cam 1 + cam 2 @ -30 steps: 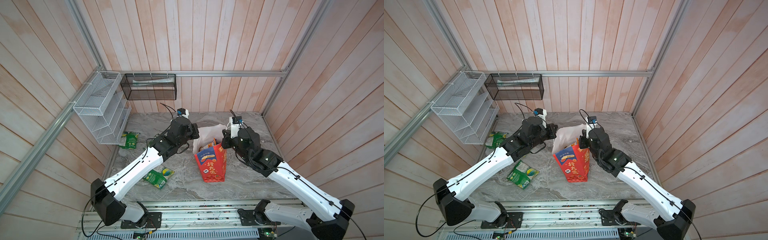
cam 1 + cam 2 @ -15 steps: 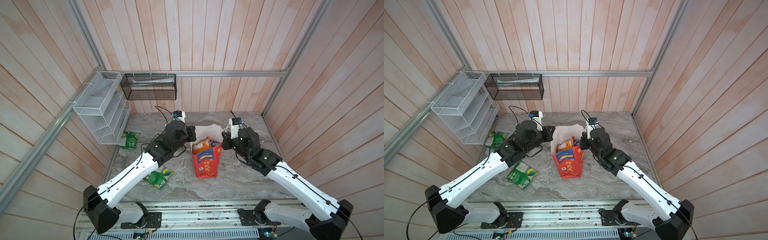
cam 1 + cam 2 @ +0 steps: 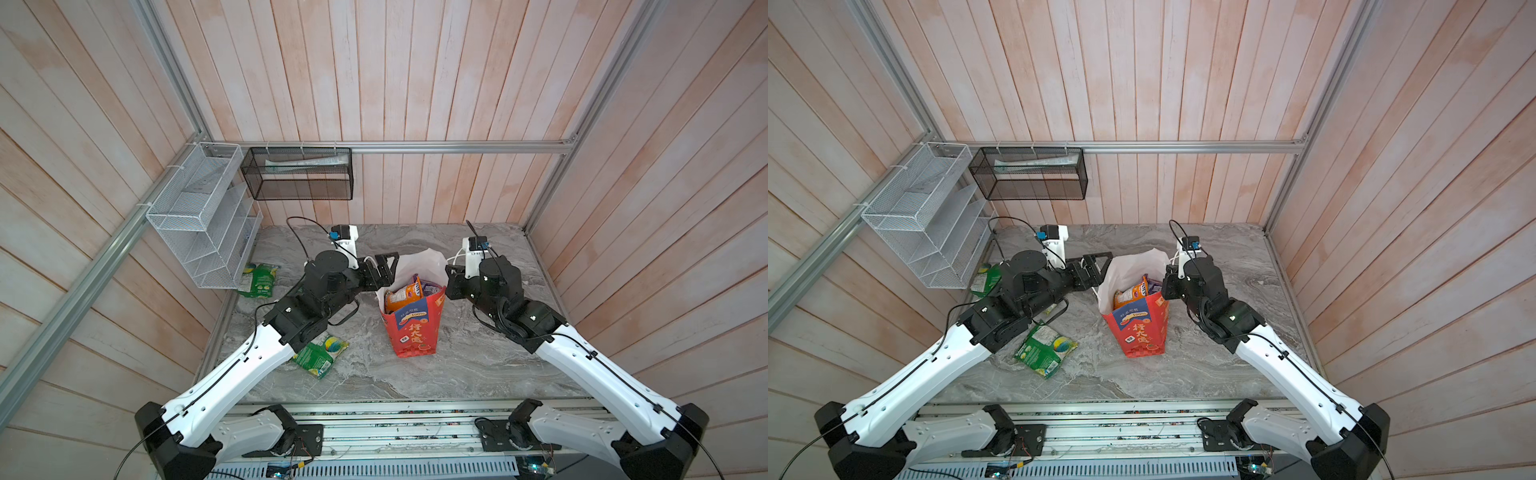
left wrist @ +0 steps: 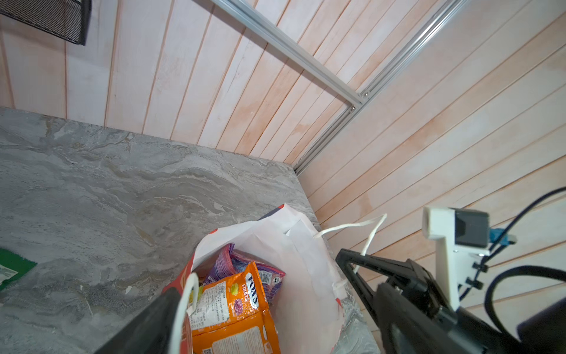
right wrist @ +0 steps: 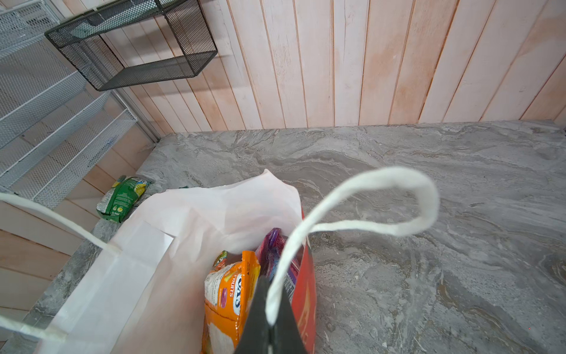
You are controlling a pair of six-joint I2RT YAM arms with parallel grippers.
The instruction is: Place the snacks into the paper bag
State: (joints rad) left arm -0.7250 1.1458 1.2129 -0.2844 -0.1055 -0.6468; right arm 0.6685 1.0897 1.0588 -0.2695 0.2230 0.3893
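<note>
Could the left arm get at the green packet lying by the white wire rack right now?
Probably yes: the green packet lies uncovered on the table by the wire rack, and the left gripper, open by the paper bag, holds nothing.

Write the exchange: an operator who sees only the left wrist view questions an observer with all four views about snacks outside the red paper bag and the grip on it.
Operator: How many packets lie outside the paper bag?
Observer: Two show in both top views: the far green packet beside the white wire rack, the near green packet partly covered by the left arm.
Operator: Is anything holding that bag?
Observer: Yes. The right wrist view shows the right gripper shut on the bag's white cord handle.
</note>
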